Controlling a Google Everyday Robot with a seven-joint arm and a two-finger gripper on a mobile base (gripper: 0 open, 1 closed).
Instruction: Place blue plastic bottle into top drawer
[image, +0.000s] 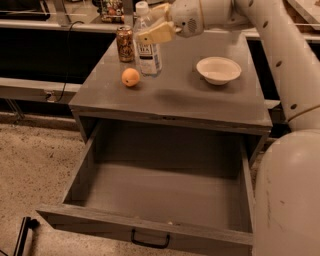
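Observation:
The blue plastic bottle (148, 52), clear with a white cap and a white label, is upright at the back left of the cabinet top (175, 97). My gripper (148, 22) comes in from the right and is shut on the bottle's upper part, holding it slightly above the surface. The top drawer (145, 227) is pulled fully out below the cabinet top. Its inside is bare, and its dark handle (150, 241) faces the front.
A brown patterned can (125, 44) stands just left of the bottle. An orange (130, 77) lies in front of the bottle. A white bowl (218, 69) sits at the right of the top. My white arm (280, 55) runs down the right side.

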